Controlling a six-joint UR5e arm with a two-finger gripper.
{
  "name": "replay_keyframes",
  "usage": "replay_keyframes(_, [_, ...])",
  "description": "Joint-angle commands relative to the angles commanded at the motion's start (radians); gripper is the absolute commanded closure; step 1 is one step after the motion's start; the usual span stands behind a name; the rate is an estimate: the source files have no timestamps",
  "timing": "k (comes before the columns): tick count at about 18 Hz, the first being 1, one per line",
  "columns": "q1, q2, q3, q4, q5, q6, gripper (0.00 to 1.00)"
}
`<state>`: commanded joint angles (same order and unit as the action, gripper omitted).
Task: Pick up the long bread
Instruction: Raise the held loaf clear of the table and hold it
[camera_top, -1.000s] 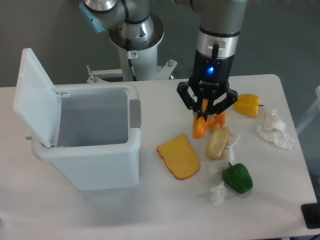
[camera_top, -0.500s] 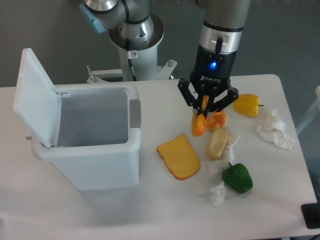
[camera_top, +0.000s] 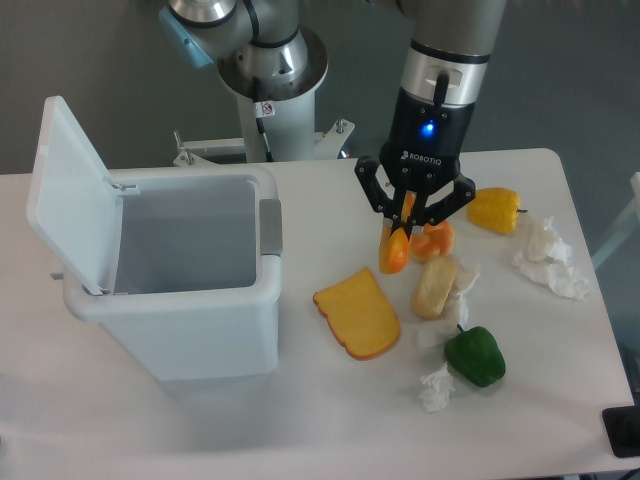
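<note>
The long bread is a slim orange toy baguette hanging nearly upright between the fingers of my gripper, lifted off the table. The gripper is shut on its upper part, so only the lower rounded end shows below the black fingers. It hangs above the table between the flat yellow-orange bread slice and the pale tan roll.
A white bin with its lid open stands at the left. An orange piece, a yellow pepper, a green pepper and crumpled paper wads lie on the right.
The gripper has risen slightly with the long bread in it; the bread's lower end now hangs higher above the table.
</note>
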<state>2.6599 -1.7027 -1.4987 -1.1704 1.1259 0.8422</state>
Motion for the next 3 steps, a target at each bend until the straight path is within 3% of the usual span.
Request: replay_keyframes(3, [0.000, 0.000, 0.002, 0.000, -0.002, 0.000, 1.00])
